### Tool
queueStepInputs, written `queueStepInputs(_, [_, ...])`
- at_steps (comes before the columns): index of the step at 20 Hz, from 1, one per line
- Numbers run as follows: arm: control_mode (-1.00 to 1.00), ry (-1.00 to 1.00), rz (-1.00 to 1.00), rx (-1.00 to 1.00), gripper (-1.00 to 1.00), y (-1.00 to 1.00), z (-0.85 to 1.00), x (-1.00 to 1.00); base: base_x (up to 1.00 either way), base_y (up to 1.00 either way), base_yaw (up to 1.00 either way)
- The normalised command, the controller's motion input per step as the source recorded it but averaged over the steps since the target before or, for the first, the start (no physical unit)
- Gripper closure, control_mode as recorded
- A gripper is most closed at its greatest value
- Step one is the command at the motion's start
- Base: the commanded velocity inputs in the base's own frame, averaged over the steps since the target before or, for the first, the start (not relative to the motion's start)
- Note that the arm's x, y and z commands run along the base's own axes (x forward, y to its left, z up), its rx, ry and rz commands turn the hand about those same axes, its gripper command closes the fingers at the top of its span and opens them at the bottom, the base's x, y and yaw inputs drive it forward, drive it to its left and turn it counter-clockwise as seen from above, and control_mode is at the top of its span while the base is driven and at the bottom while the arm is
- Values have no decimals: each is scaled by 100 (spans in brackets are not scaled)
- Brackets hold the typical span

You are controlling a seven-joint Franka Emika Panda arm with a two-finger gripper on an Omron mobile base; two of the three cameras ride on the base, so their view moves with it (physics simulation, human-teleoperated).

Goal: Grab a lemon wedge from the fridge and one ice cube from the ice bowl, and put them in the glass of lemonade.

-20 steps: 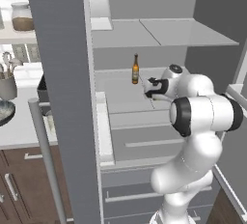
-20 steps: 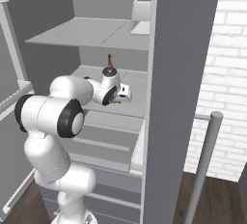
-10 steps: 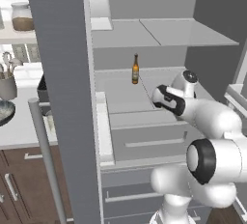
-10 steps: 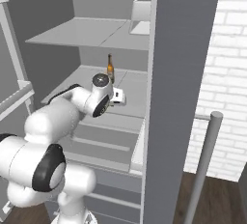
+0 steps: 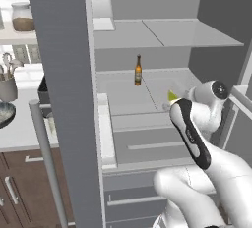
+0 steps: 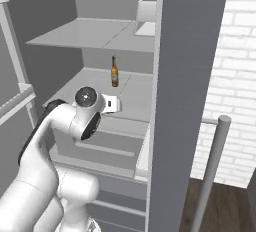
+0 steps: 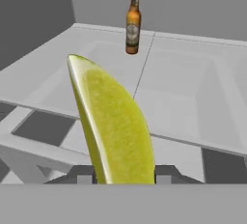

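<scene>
My fingertips show on either side of the lemon wedge (image 7: 113, 126) in the hand view; I'm clamped narrowly on it, wedge standing upright between my jaws. In the left base view the wedge (image 5: 172, 96) is just a small yellow-green tip above my gripper (image 5: 172, 103), over the shelf inside the open fridge (image 5: 59, 74). In the right base view my own wrist blocks the wedge. A brown bottle (image 7: 132, 16) stands upright farther back on the shelf, well apart.
</scene>
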Motion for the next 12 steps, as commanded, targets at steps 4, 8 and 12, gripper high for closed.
queueStepInputs(4, [-100,0,0,0,100,0,75,-100,0,0,0])
queueStepInputs(8, [-100,0,0,0,100,0,40,-100,0,0,0])
queueStepInputs(12, [-100,0,0,0,100,0,40,-100,0,0,0])
